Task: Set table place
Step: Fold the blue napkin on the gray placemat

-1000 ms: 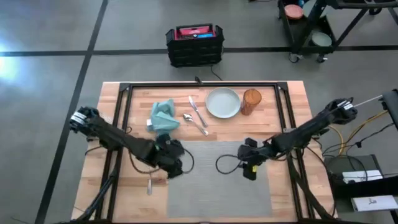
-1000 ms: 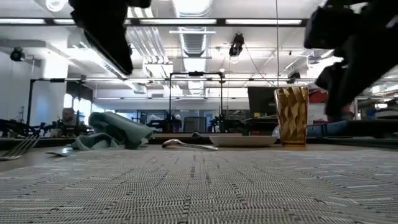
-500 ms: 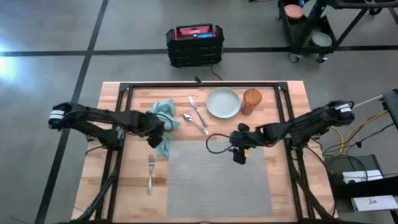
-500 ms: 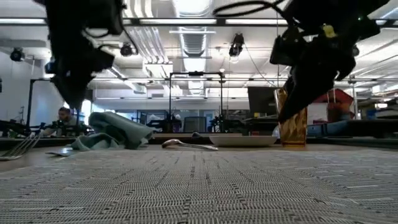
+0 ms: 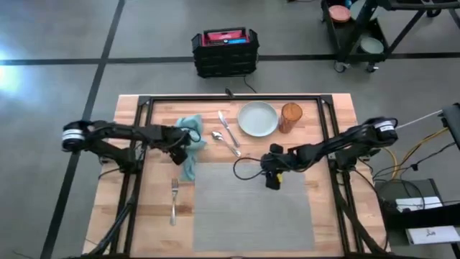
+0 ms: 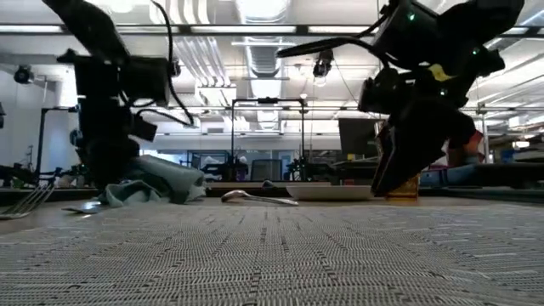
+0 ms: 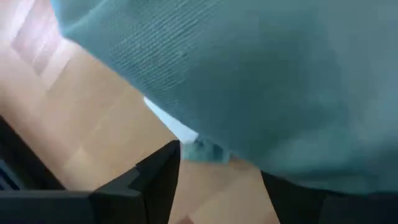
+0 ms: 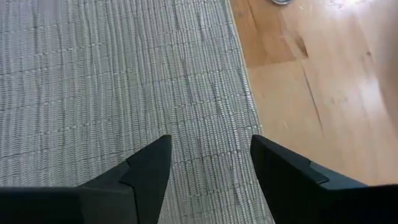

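Item, step in hand: we are reaching our left gripper [image 5: 180,146], fingers parted, onto the teal napkin [image 5: 190,137] beside the placemat [image 5: 251,208]. Our right gripper [image 5: 272,176], released, is hovering over the placemat's far edge. Next: clench, carry napkin beside the fork [image 5: 173,200].

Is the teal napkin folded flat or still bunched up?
Bunched up. The teal napkin lies in a rumpled heap beside the placemat, rising in folds in the low view, the left gripper at it.
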You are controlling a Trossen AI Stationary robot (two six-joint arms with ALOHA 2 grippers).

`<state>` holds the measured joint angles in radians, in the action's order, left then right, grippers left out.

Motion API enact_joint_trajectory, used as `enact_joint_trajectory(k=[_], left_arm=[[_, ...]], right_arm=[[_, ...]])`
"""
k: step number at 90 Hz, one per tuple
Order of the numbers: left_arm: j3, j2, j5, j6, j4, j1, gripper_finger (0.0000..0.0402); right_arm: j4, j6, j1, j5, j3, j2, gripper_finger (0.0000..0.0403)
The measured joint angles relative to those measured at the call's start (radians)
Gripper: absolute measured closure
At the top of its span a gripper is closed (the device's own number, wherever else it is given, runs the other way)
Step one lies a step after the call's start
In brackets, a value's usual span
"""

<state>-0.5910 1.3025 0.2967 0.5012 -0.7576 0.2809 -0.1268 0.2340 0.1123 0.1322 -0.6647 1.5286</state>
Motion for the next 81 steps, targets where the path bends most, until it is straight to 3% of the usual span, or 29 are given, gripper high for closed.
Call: enact_joint_trajectory(k=[10,23,27,41,55,72,81], left_arm=[[0.023,0.006,-0.001,-0.064,0.095,0.006,0.0249],[0.028,0.005,-0.002,-0.081,0.13,0.005,0.0367],[0.028,0.001,-0.014,-0.081,0.13,0.005,0.0386],[-0.07,-0.034,-0.128,-0.066,0.053,-0.015,0.0398],[-0.27,-0.085,-0.141,-0.049,-0.057,-0.085,0.0401],[-0.458,-0.1,-0.137,-0.061,-0.115,-0.152,0.0401],[-0.5,-0.096,-0.126,-0.092,-0.113,-0.16,0.0401]], right_arm=[[0.008,0.0,0.0,0.0,0.0,0.014,0.0203],[0.008,0.0,0.0,0.0,0.0,0.018,0.0202],[0.005,0.0,0.0,0.0,-0.003,0.014,0.0202],[-0.046,-0.001,0.001,-0.008,-0.051,-0.033,0.0205],[-0.015,-0.008,0.001,-0.009,-0.106,-0.079,0.0208],[0.292,-0.015,0.001,-0.009,-0.112,-0.053,0.0203],[0.5,-0.104,0.005,0.003,-0.112,0.012,0.0197]])
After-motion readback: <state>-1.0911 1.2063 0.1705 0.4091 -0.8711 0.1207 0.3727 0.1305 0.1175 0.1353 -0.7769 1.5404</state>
